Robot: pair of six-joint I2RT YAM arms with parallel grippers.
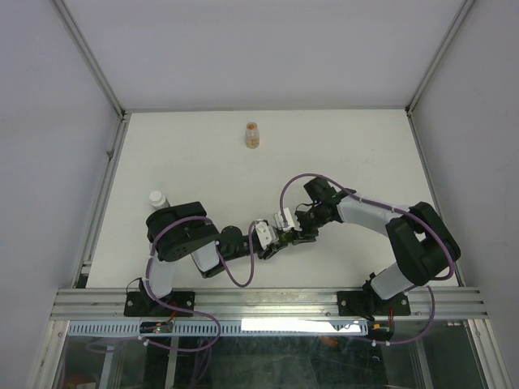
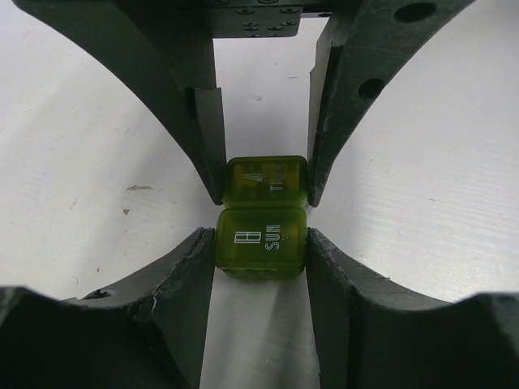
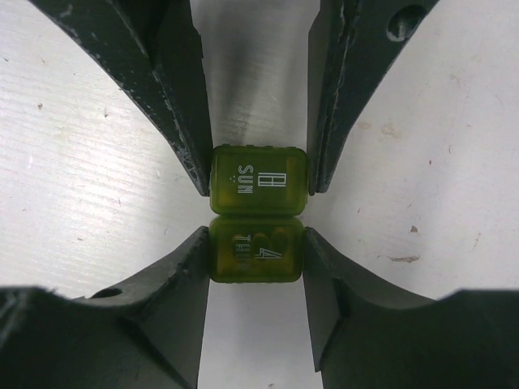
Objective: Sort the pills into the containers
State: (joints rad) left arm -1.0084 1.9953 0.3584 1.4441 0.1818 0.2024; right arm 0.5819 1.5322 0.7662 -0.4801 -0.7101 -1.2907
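Observation:
The container is a tiny olive-green translucent box with two lidded compartments end to end, marked SUN [image 2: 261, 241] and THU [image 2: 266, 181]. It is held just above the white table. My left gripper [image 2: 259, 243] is shut on the SUN compartment. My right gripper [image 3: 256, 250] is shut on the THU compartment [image 3: 256, 253], with the SUN compartment [image 3: 259, 181] beyond it. In the top view the left gripper [image 1: 272, 238] and right gripper [image 1: 295, 232] meet tip to tip at the near middle. The pills show as an orange mass in a small clear bottle [image 1: 253, 135] at the far middle.
A white-capped greyish vial [image 1: 156, 198] stands at the left, just behind the left arm's elbow. White walls with metal rails [image 1: 104, 174] enclose the table on three sides.

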